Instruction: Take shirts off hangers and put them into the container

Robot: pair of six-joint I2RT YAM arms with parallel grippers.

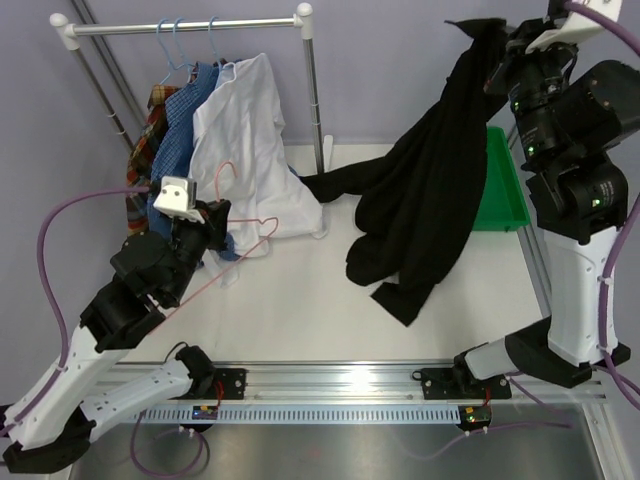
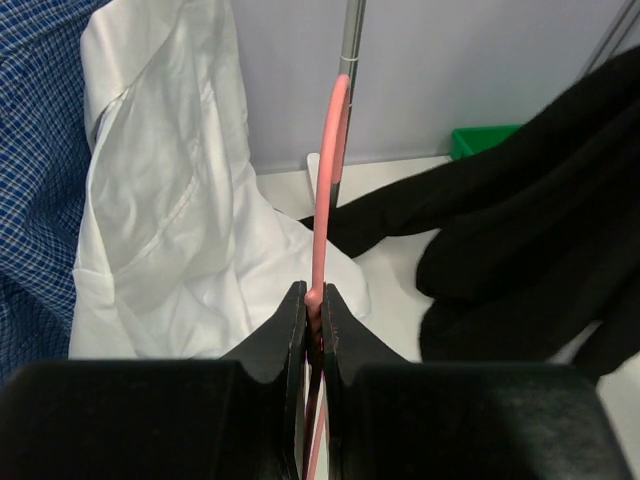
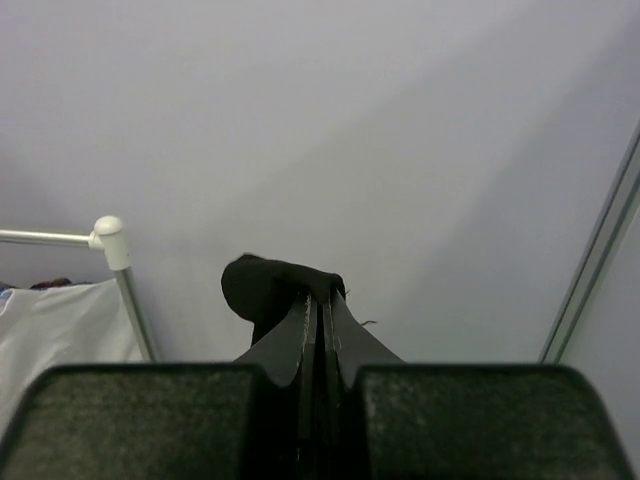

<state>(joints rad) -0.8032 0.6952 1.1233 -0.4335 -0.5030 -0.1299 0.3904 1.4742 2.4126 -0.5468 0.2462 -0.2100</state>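
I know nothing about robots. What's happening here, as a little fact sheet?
Left pincer: shut on thin pink wire hanger, no shirt on it
Right pincer: shut on limp black cloth shirt, raised high
Shirt's lower end: lying on table, beside shallow bright green plastic tray
Hanging from white metal rail: white cloth shirt, blue checked shirt, red-brown plaid shirt

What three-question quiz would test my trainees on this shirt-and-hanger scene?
1. True or false: the black shirt lies in the tray.
2. The left jaws grip: A) pink hanger B) white shirt C) blue hanger.
3. How many shirts hang from the rail?
Key: 1 false, the right jaws hold it up; 2 A; 3 three.
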